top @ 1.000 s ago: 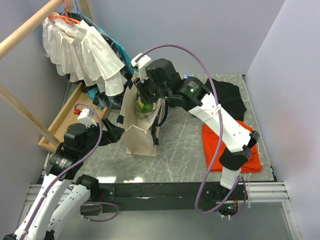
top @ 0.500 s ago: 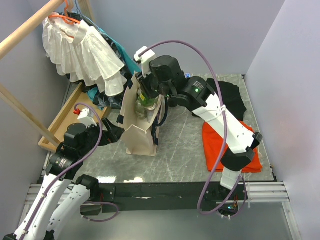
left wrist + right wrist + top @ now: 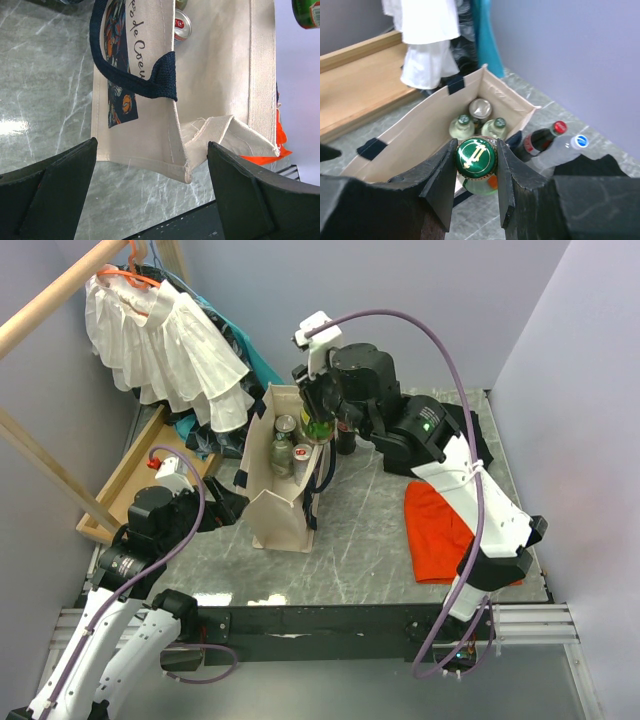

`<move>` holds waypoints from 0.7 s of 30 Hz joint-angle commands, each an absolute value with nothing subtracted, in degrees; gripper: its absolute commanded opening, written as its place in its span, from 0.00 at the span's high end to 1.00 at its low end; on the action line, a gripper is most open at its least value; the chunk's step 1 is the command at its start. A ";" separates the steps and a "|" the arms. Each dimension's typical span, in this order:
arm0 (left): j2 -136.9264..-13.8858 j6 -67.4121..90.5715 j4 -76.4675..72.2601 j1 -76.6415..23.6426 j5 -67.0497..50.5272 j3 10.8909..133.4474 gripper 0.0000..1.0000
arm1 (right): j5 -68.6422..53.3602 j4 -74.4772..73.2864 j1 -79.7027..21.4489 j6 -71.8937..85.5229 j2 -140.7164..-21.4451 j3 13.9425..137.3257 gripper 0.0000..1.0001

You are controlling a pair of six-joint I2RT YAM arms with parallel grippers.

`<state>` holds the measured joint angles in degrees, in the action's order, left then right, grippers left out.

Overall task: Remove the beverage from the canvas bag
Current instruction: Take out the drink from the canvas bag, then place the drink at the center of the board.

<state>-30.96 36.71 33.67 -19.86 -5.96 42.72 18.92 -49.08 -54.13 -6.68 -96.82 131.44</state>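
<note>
The cream canvas bag (image 3: 283, 495) with navy handles stands on the marble table and also shows in the left wrist view (image 3: 210, 75) and the right wrist view (image 3: 415, 145). My right gripper (image 3: 476, 156) is shut on a green-capped glass bottle (image 3: 476, 159), held above the bag's right rim (image 3: 318, 427). Inside the bag stand two green-capped bottles (image 3: 461, 125) and a silver-topped can (image 3: 480, 107). My left gripper (image 3: 150, 190) is open at the bag's lower near corner, touching nothing.
A dark cola bottle (image 3: 540, 139) and a clear blue-capped bottle (image 3: 560, 150) stand right of the bag. An orange cloth (image 3: 455, 530) and black cloth (image 3: 460, 440) lie right. White ruffled garment (image 3: 165, 345) hangs back left over a wooden tray (image 3: 135, 470).
My right gripper has lifted the green-capped bottle up out of the bag and carried it rightward past the bag's rim. The left arm has not moved.
</note>
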 commanded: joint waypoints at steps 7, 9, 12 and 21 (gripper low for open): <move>-31.46 36.39 33.05 -19.95 -5.62 42.28 0.04 | 26.81 -37.97 -50.46 -6.95 -92.72 130.96 1.00; -31.55 36.30 33.13 -19.95 -5.71 42.27 0.04 | 26.28 -37.27 -48.87 -6.51 -91.77 129.82 1.00; -31.82 36.21 33.05 -19.95 -5.89 42.28 0.04 | 25.76 -35.60 -46.50 -5.81 -89.75 126.04 1.00; -31.29 36.39 33.14 -20.04 -5.45 42.28 0.04 | 22.77 -30.25 -37.89 -2.20 -84.47 114.27 1.00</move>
